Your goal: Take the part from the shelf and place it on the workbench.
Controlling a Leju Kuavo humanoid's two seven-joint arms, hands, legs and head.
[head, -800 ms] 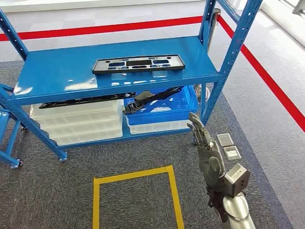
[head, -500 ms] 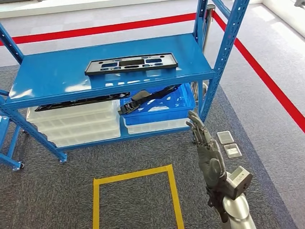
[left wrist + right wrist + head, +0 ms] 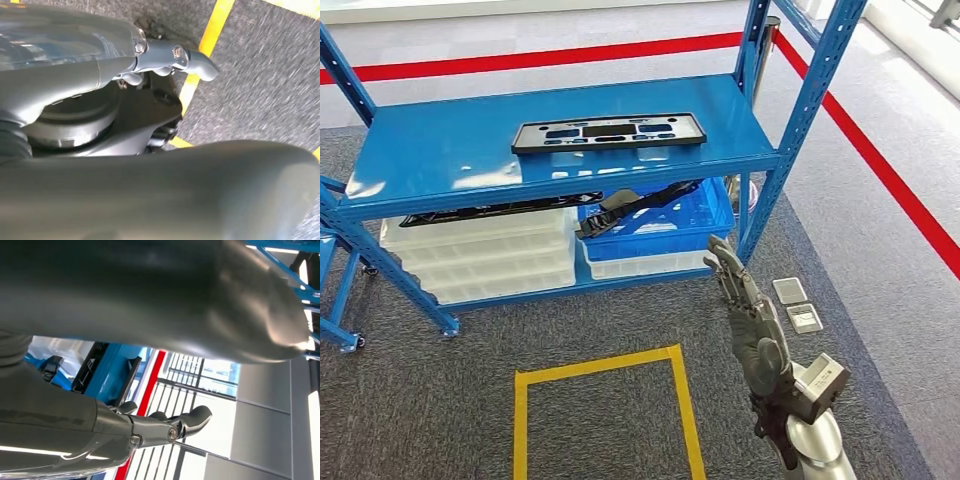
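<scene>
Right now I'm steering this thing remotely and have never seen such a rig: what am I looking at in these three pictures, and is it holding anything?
It is a two-armed humanoid robot. The wide picture looks down from its head; the other two come from cameras behind each wrist, turned at odd angles. The right hand is raised before the blue metal shelf, fingers apart, holding nothing. The long flat black plastic part lies on the upper deck, untouched. Below are white plastic trays and a blue plastic crate. The left hand hangs over yellow floor tape, apparently empty.
</scene>
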